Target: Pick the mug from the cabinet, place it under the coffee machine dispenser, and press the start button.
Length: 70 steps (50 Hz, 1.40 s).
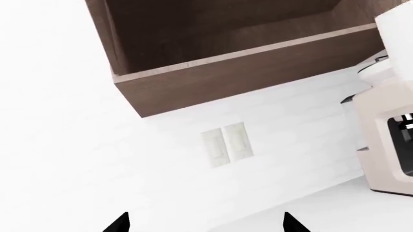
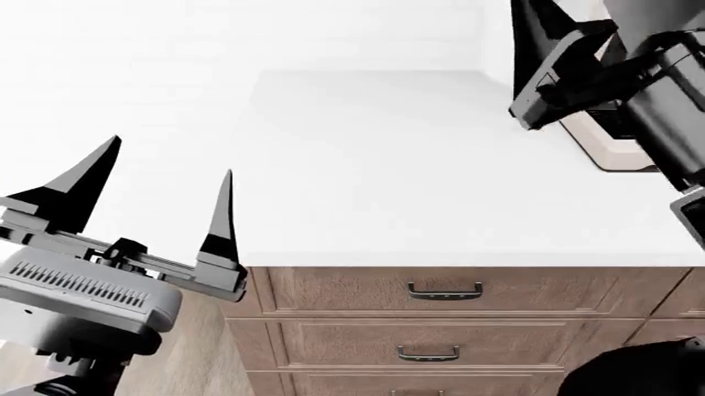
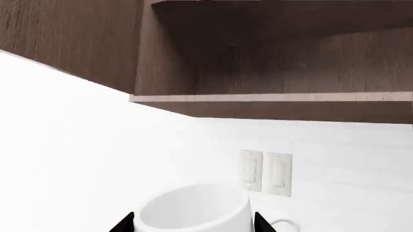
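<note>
Clamping the plain white cylindrical mug (image 3: 193,210) in my right gripper (image 3: 193,223), I should lower it level under the cream coffee machine's dispenser (image 1: 405,121), left gripper (image 2: 149,206) wide.

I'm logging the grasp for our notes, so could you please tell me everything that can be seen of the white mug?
The mug shows mainly in the right wrist view, and in part at the upper right edge of the left wrist view: plain white and cylindrical, looking like smooth glazed ceramic, with an open round mouth and part of a loop handle at one side. It sits upright relative to the camera, between the dark fingertips of the right gripper, which flank its body and appear to clamp it. Its base is cut off by the picture's edge. Behind it are the white wall and the brown cabinet.
</note>
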{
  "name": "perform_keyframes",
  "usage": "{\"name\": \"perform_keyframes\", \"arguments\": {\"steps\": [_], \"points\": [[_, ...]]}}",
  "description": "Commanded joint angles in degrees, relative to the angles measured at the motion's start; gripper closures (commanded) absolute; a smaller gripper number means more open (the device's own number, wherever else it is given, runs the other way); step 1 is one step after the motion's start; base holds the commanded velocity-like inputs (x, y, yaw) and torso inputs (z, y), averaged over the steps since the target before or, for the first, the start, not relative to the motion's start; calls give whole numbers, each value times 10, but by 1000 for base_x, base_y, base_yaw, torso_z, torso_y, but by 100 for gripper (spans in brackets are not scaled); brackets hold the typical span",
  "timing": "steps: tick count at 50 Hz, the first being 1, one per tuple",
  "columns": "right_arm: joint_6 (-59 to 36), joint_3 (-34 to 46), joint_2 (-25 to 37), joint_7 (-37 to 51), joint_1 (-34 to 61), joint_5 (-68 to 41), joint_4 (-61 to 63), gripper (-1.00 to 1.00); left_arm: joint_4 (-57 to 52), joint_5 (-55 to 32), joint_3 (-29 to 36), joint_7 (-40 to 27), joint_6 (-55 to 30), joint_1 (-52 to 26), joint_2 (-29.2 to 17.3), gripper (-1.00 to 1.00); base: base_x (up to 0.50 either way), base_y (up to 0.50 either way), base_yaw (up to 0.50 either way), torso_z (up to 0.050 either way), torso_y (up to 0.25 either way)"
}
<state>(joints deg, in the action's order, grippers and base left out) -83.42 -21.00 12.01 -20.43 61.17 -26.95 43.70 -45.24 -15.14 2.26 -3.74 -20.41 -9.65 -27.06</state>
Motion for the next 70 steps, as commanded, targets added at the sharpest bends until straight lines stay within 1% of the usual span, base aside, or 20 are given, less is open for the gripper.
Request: {"name": "perform_keyframes", "arguments": {"steps": [1, 5, 10, 17, 22, 29, 45, 56, 70], "points": [[56, -8, 5, -48, -151, -21, 50, 100, 11, 8, 5, -6, 11, 9, 5, -100, 0, 0, 0, 0, 0], [92, 4, 15, -66, -198, -19, 49, 100, 11, 10, 6, -9, 11, 11, 6, -100, 0, 0, 0, 0, 0], [164, 21, 27, -85, -266, 4, 29, 100, 10, 12, 6, -13, 10, 15, 6, -100, 0, 0, 0, 0, 0], [257, 37, 39, -104, -331, 39, -5, 100, 18, 18, 8, -18, 12, 16, 8, -100, 0, 0, 0, 0, 0], [309, 47, 45, -112, -360, 61, -28, 100, 22, 23, 12, -21, 13, 17, 10, -100, 0, 0, 0, 0, 0], [356, 43, 45, -117, -383, 74, -47, 100, 26, 23, 15, -25, 16, 20, 13, -100, -39, -479, 0, 0, 0], [383, 45, 43, -105, -376, 81, -59, 100, 24, 22, 18, -24, 25, 28, 11, -100, -45, -500, 0, 1, 0], [361, 11, 35, -93, -349, 43, -5, 100, 26, 20, 15, -25, 33, 32, 9, -100, -45, -500, 0, 0, 1], [359, 26, 35, -89, -350, 41, -14, 100, 30, 20, 16, -25, 46, 36, 10, -100, -30, -500, 0, 0, 0]]}}
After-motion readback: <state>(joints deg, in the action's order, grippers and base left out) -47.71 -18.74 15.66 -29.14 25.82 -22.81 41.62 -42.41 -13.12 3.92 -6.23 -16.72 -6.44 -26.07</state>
